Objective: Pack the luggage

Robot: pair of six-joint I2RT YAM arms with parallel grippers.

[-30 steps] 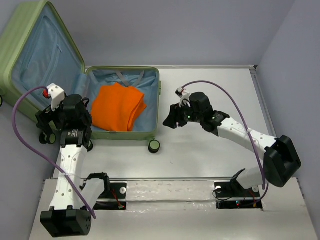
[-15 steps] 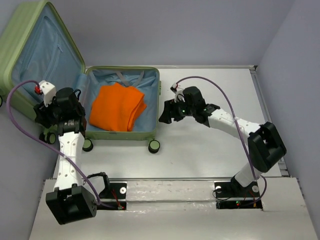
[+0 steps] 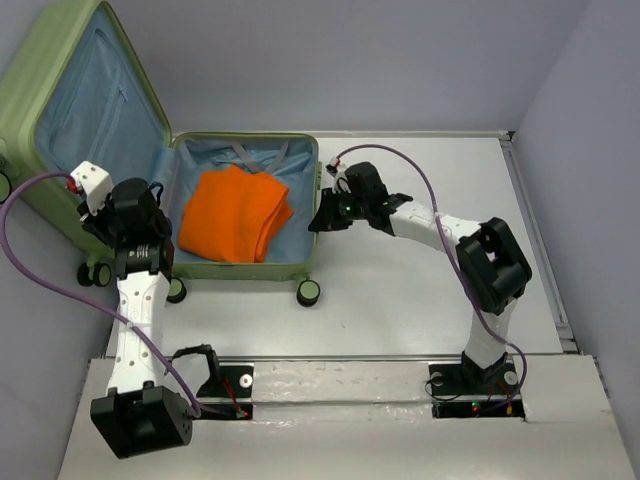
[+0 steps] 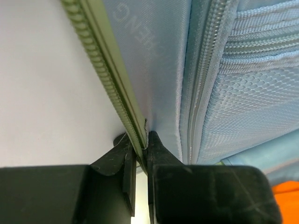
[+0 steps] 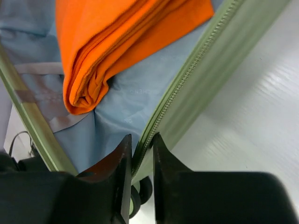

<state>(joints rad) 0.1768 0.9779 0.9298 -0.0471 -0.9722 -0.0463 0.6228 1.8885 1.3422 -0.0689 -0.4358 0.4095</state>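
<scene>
White table [image 3: 420, 290]; left pincer [image 4: 140, 145], right pincer [image 5: 141, 145] tight on luggage [image 3: 88, 100] rims.

The white table [image 3: 420, 290] carries one item directly: the open luggage [image 3: 190, 155], on the left rear portion. Its lower shell lies flat, with its right edge near the table's middle. The lid stands raised to the left. Its black wheels [image 3: 309, 292] face the near edge.

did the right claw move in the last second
Yes. The right claw moved left and a little away from the arm bases, closing the gap to the suitcase. It now pinches the suitcase's right rim.
</scene>
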